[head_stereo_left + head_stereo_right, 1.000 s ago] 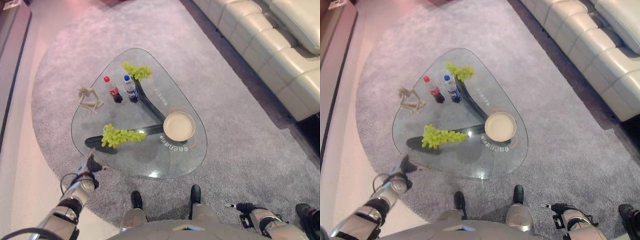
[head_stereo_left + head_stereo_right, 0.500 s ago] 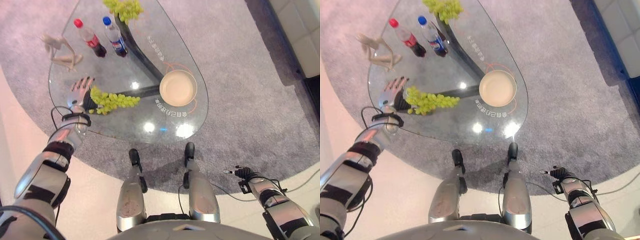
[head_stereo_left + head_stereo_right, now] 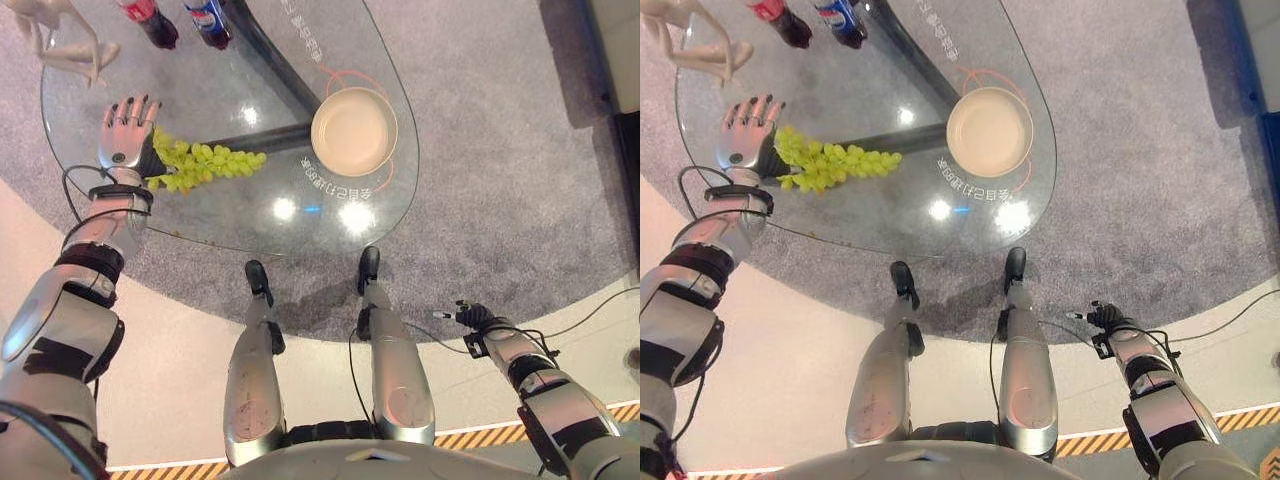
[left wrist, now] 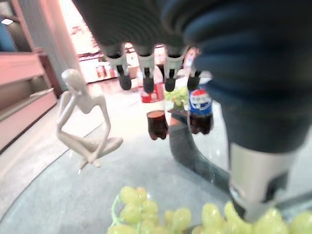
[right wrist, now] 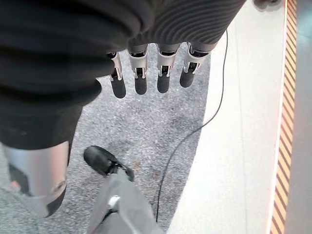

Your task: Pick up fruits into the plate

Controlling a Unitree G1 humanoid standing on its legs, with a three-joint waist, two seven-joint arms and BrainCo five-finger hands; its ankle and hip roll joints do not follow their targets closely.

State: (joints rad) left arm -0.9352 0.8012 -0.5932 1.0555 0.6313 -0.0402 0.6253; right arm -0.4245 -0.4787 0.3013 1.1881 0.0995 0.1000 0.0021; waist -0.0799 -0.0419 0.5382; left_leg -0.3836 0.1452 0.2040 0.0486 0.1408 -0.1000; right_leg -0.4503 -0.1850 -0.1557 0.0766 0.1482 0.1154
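Left hand held flat, fingers spread, over the grapes' left end. Plate set well right. Right hand hung low, fingers relaxed.

A clear, glossy glass table with bright glints on its smooth top is seen over a rough grey carpet. Just beside the left hand, whose straight silver fingers look metallic with matt dark tips, a bunch of smooth, waxy green grapes is seen. A matt cream round plate lies well apart from the fingers. Beyond the fingertips, a smooth white seated figurine and two glossy plastic cola bottles are seen. A dark ribbed cover is worn by the right hand.
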